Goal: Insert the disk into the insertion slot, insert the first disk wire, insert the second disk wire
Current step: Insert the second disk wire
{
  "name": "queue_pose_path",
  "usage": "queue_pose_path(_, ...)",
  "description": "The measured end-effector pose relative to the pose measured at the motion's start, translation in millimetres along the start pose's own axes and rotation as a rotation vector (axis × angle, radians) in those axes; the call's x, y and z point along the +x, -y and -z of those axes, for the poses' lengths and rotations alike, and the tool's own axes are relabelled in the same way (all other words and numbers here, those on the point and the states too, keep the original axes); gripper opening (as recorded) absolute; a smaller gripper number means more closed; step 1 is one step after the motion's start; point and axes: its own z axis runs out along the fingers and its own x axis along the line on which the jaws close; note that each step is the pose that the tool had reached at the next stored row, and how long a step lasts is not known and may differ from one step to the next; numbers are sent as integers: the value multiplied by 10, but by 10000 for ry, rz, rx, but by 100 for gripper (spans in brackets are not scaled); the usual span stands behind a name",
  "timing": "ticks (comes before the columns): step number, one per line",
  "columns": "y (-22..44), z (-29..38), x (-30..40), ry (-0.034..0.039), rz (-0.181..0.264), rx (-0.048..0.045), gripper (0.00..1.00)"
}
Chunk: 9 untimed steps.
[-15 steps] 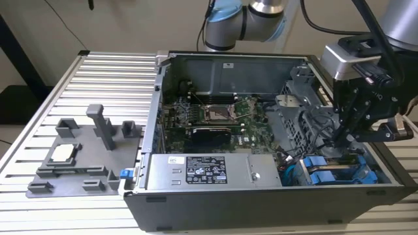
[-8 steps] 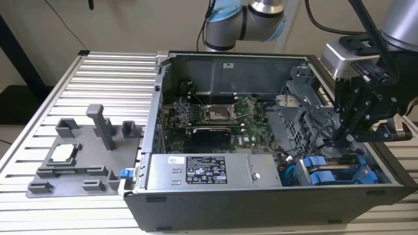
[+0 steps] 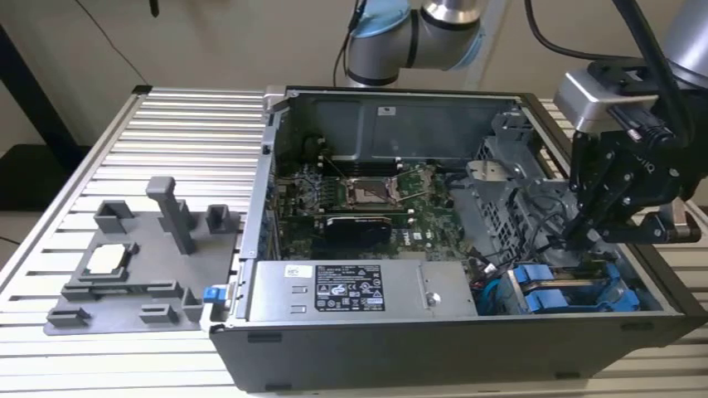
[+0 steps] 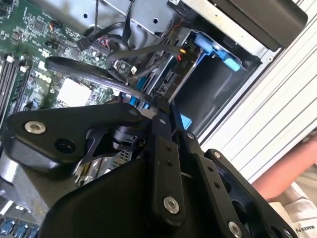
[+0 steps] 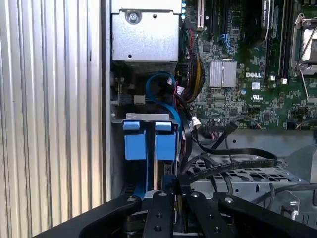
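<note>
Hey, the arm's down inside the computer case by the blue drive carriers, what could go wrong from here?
1. Loose black cables loop right beside the gripper; a move might snag or tug them.
2. The blue drive carriers and the metal drive cage sit close by, so a sideways drift could knock them.
3. A person's arm lies near the case in the second wrist view; a wide swing could reach it.
</note>
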Motion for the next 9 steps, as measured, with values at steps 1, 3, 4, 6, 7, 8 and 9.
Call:
queue_pose_path(1,14,-1,8,33,-1,-61,16)
queue_pose_path(3,39,-4,30,156,-4,-118,16)
queue_pose_path(4,50,-6,41,231,-5,-136,16)
queue_pose_path(6,74,-9,66,366,-9,-181,16)
queue_pose_path(7,84,-11,79,414,-10,-209,16)
queue_pose_path(8,95,-12,93,455,-12,-245,16)
queue_pose_path(9,107,-14,107,488,-14,-284,16)
